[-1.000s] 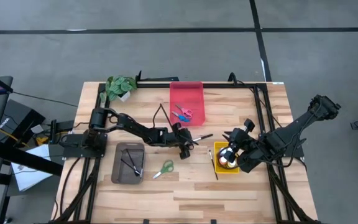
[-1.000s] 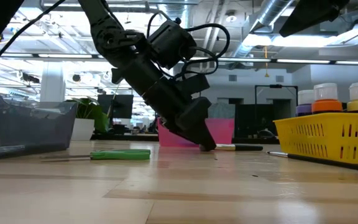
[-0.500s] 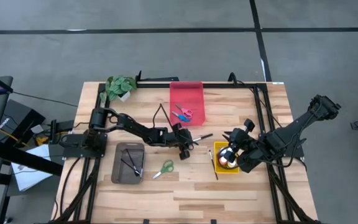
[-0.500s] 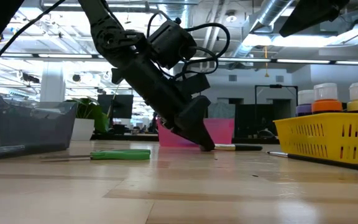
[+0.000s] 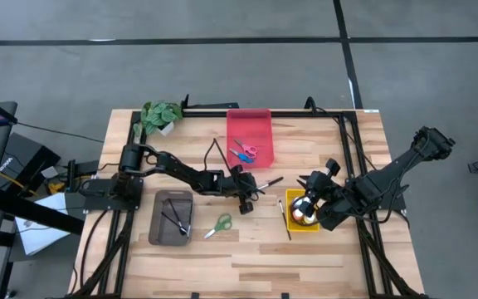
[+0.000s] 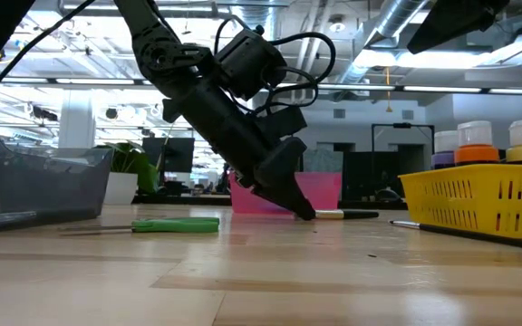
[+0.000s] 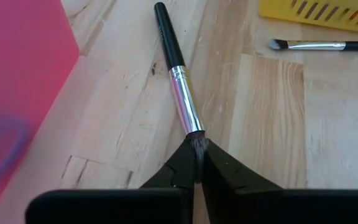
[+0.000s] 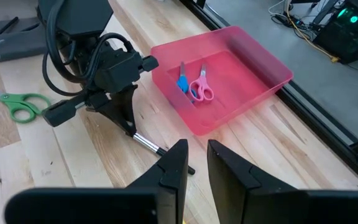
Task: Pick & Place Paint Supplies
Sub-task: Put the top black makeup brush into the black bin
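A thin brush (image 7: 178,74) with a black handle and a silver ferrule lies on the table between the red tray and the yellow basket; it also shows in the high view (image 5: 268,182). My left gripper (image 7: 196,155) is shut on its bristle end, low at the table (image 6: 304,213). My right gripper (image 8: 197,163) is open above the yellow basket (image 5: 302,218), which holds several paint bottles (image 6: 475,141). A second brush (image 5: 287,223) lies beside the basket. Green scissors (image 5: 218,225) lie flat on the table. Pink scissors (image 8: 201,89) and blue scissors (image 8: 183,84) lie in the red tray. My left gripper pinches the brush's bristle end (image 7: 197,140) between its two fingertips. The fingers slant down from the table's left and lie along the brush. The brush lies flat on the table, its handle pointing away from the gripper.
A red tray (image 5: 260,124) stands at the far middle. A grey tray (image 5: 158,226) holding dark brushes lies near the left. A potted plant (image 5: 160,116) stands at the far left corner. Bare wood lies along the near edge.
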`<action>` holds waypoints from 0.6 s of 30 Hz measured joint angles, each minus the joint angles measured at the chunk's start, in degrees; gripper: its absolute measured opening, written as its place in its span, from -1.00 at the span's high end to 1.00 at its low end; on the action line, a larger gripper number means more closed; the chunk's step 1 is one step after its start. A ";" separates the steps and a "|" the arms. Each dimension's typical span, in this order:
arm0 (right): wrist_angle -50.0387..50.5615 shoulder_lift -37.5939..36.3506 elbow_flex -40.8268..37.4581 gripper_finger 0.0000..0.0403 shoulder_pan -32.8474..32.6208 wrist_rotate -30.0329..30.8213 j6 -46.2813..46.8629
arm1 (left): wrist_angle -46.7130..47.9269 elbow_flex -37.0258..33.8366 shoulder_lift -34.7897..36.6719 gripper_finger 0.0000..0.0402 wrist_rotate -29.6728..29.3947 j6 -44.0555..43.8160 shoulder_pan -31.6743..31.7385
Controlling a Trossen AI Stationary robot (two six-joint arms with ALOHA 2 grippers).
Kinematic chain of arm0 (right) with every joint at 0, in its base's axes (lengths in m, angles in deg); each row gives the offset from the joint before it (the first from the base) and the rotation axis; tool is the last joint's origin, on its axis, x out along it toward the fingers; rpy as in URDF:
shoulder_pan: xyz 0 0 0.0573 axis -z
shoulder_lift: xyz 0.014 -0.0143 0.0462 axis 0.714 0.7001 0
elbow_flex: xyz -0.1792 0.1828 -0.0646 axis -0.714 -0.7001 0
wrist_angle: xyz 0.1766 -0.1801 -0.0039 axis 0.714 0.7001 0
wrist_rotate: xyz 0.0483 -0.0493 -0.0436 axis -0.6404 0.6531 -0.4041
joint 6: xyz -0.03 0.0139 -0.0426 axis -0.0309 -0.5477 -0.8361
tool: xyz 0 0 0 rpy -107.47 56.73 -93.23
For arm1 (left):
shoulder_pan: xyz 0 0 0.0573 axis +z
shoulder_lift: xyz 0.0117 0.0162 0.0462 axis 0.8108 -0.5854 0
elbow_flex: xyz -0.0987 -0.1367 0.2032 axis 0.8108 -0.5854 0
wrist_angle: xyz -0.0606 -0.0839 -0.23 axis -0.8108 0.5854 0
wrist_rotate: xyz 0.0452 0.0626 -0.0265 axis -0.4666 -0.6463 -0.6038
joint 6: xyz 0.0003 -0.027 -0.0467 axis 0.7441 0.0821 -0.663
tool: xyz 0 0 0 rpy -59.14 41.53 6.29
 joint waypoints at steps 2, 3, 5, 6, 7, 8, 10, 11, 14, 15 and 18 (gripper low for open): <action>0.02 0.02 0.00 0.72 0.00 0.00 0.02 | 0.02 0.00 0.00 0.97 0.00 0.00 0.00; 0.01 0.02 0.00 0.72 0.00 -0.01 0.01 | 0.02 0.00 0.00 0.98 -0.02 0.00 0.00; 0.01 0.02 0.00 0.72 0.00 -0.01 0.00 | 0.02 0.00 0.00 0.98 -0.02 0.00 0.00; 0.00 0.02 0.00 0.72 0.00 -0.01 0.00 | 0.01 0.00 0.00 0.98 -0.04 0.00 0.00; 0.02 0.02 0.00 0.72 0.00 0.00 0.01 | 0.02 0.00 0.00 0.98 -0.04 0.00 0.00; 0.02 0.02 0.00 0.72 0.00 -0.01 0.01 | 0.00 0.00 0.00 0.98 -0.06 0.00 0.00; 0.01 0.02 0.00 0.72 0.00 0.00 0.01 | -0.05 0.00 0.00 0.99 -0.12 0.00 0.00; 0.00 0.02 0.00 0.72 0.00 0.00 0.00 | -0.08 0.00 0.00 0.99 -0.18 0.00 0.00; 0.02 0.00 0.00 0.72 0.00 -0.02 0.00 | 0.08 0.00 0.31 0.99 -0.79 0.00 -0.01; 0.01 0.02 0.00 0.72 0.00 0.00 0.00 | -0.18 0.00 0.34 0.99 -0.98 0.00 -0.02; 0.04 0.00 0.00 0.72 0.00 -0.02 0.00 | 0.14 -0.02 1.14 0.99 -1.66 0.01 -0.15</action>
